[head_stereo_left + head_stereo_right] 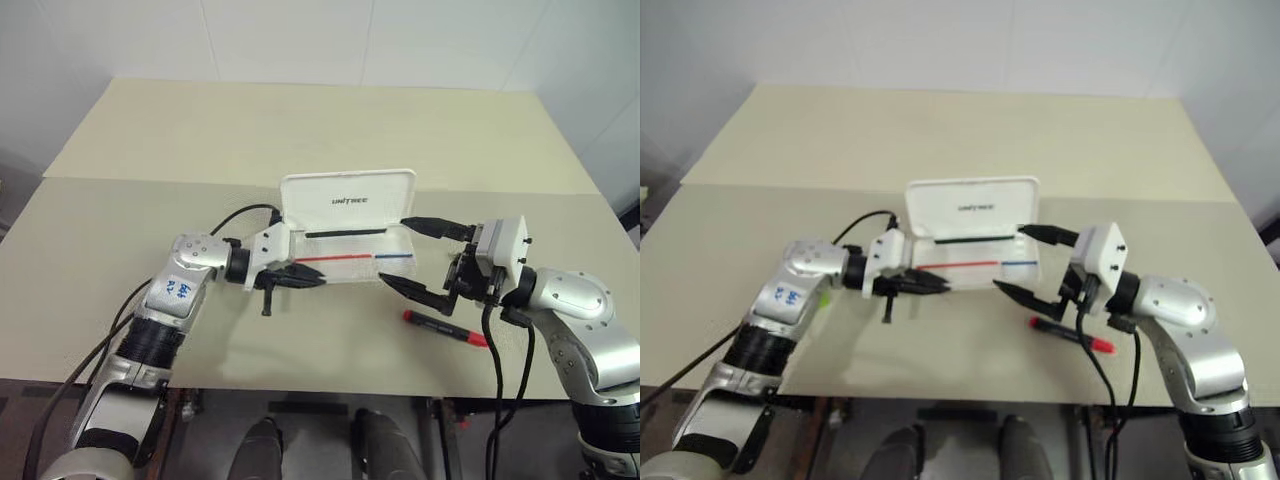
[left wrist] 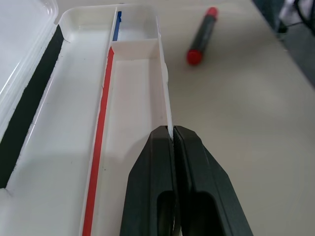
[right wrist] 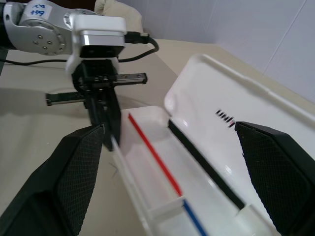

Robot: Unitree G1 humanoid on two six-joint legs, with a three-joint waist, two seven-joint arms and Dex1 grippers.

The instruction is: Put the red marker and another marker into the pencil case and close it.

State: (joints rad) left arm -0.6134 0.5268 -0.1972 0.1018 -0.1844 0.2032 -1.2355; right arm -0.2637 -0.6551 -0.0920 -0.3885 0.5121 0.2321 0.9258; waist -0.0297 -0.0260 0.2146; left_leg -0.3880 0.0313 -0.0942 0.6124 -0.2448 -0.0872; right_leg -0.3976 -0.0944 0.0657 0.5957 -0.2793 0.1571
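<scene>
Beige table against pale wall. Left gripper pinching shut on the near rim of the pencil case — lid standing open, tray empty. Right gripper hovering at the case's right end, jaws wide apart, above the red marker lying beside it. Steadying step underway, probably — next calling for picking that marker.

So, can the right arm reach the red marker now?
Probably yes: the right gripper is open and holds nothing, and the red marker lies uncovered on the table just beside it, outside the pencil case.
</scene>
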